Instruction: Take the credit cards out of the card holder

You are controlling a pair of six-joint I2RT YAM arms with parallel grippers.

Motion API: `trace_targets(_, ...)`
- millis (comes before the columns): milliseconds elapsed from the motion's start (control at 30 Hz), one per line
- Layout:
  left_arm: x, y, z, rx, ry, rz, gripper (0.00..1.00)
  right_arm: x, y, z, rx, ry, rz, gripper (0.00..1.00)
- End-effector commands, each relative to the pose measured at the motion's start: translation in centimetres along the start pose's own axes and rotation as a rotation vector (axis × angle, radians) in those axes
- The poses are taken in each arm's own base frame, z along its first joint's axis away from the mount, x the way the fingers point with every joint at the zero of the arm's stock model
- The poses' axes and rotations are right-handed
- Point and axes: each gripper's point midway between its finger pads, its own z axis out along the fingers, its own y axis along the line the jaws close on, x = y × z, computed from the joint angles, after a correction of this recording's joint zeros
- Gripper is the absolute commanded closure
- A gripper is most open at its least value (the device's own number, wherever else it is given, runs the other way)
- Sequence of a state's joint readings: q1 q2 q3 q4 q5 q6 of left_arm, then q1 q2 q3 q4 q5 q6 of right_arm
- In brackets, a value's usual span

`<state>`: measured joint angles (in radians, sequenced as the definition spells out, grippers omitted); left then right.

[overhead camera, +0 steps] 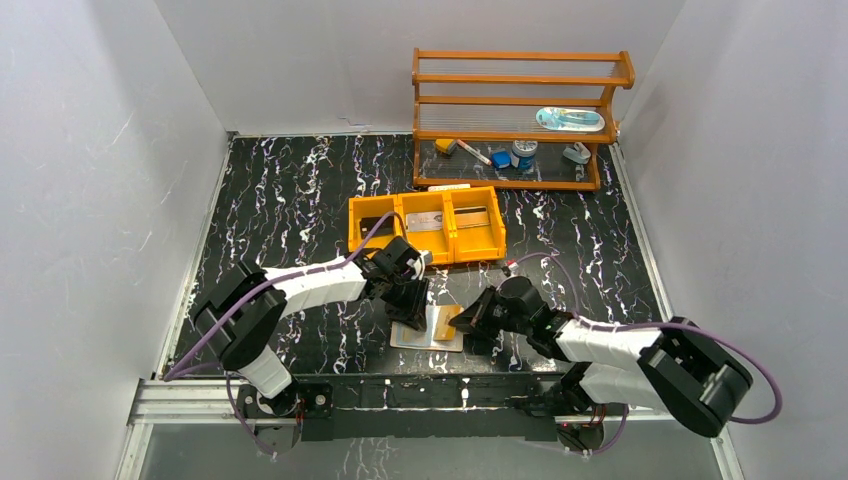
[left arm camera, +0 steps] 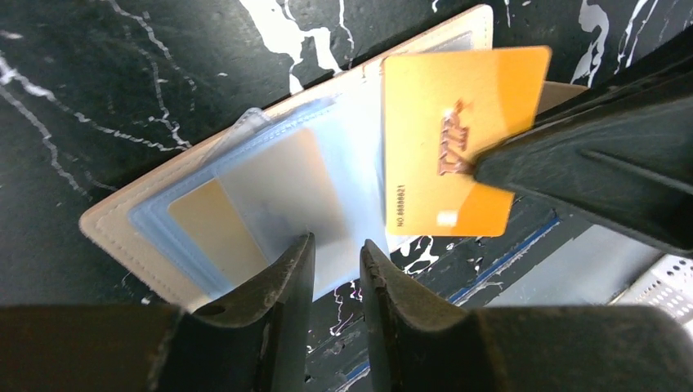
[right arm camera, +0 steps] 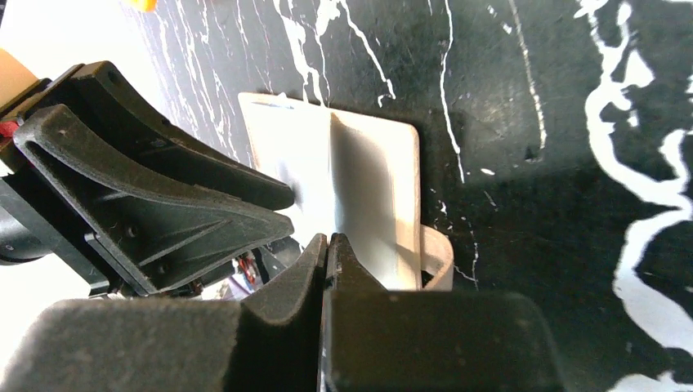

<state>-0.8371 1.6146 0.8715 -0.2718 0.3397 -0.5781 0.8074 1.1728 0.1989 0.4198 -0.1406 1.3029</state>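
Observation:
The card holder lies open and flat near the table's front edge. In the left wrist view it shows a tan edge and blue-grey sleeves holding a tan card and a greyish card. My right gripper is shut on an orange card at its right edge, over the holder's right panel. In the right wrist view this card rises from the shut fingertips. My left gripper is slightly open and empty over the holder's left panel.
An orange three-compartment tray stands just behind the holder. A wooden rack with small items stands at the back right. The holder's tan side tab sticks out beside my right fingers. A metal rail runs along the front edge.

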Motion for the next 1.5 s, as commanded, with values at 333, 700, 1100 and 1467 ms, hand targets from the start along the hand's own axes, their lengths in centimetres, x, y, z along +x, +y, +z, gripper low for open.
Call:
trace_targets(333,-3.5,0.5,-7.0,-0.147,-0.268,0.058,0.51,-4.9,3.6,-3.3,-0.019,-0.245,-0.200,1.00)
trace_targets(700,-5.0,10.1,-15.4,-0.448,-0.507,-0.119,0.05,-12.4,8.1,-9.2,0.134,-0.593,-0.554,1.00)
trace_targets(1100,-4.3,14.6,-19.4,-0.514,-0.652,-0.223,0.02,-18.7,11.4,-8.1,0.317,-0.498,-1.185,1.00)
trace_targets(1467,-5.1,13.2,-18.1,-0.422,-0.622,-0.155,0.02,-21.3,10.9,-3.8,0.384,-0.221,-1.666,1.00)
